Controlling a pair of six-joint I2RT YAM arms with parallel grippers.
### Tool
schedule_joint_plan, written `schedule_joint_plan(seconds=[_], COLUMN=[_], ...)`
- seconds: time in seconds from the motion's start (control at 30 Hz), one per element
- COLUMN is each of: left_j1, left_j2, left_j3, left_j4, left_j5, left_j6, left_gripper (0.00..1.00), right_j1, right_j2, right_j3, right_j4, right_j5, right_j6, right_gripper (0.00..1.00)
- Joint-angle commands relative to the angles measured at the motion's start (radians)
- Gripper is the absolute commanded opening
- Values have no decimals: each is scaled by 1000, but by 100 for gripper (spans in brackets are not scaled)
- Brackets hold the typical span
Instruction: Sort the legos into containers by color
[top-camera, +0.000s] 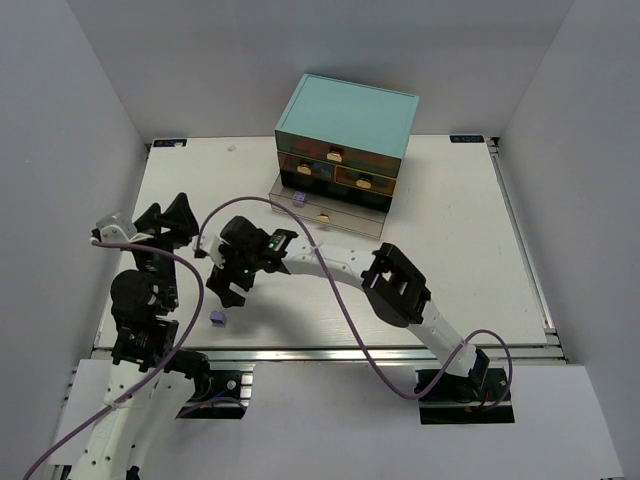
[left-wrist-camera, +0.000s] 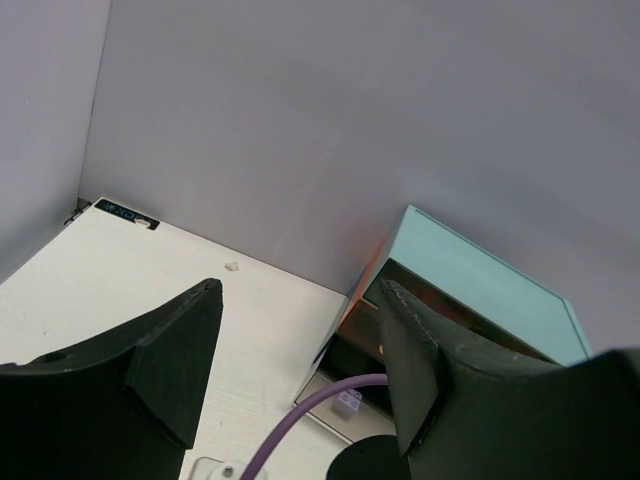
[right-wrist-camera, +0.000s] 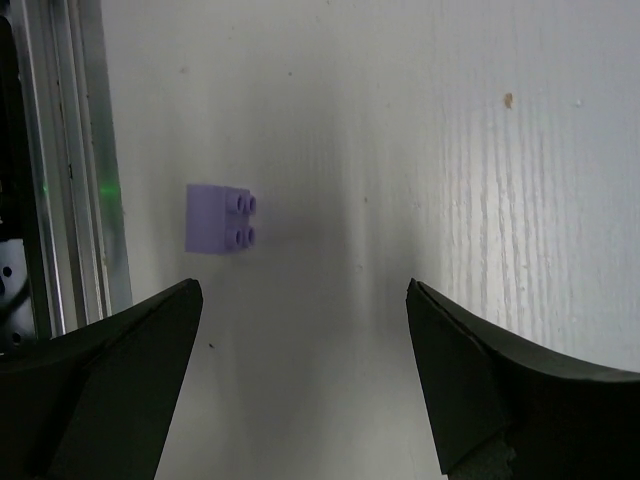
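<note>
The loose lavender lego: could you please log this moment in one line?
left gripper open, empty | right gripper open, empty | lavender lego loose on table

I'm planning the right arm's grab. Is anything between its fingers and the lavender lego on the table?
Nothing visible. In the wrist view the lego lies alone on bare table, just ahead of the open right fingers, nearer the one on the picture's left.

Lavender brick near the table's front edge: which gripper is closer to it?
Right. The right gripper hovers open just above the lavender brick, slightly to one side; the left gripper is farther off, raised and facing the cabinet.
</note>
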Motion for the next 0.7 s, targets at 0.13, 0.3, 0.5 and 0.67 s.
schedule_joint_plan(seconds=[0.13,0.3,0.5,0.67], left_j1=[7,7,7,7], left_j2=[-10,-14,-19,-24], left_j3=[-20,-19,-19,-20], left_j4=[17,14,15,14], left_j5=[10,2,-2,-12], left_j6=[14,14,15,18], left_gripper=[73,74,74,74], right_j1=[64,82,101,124], right_j2=[97,112,117,144], right_j3=[160,146,126,124], right_j4=[-13,-1,19,34], right_j5=[9,18,15,87], right_j6=[43,40,50,31], right_gripper=[88,88,85,71])
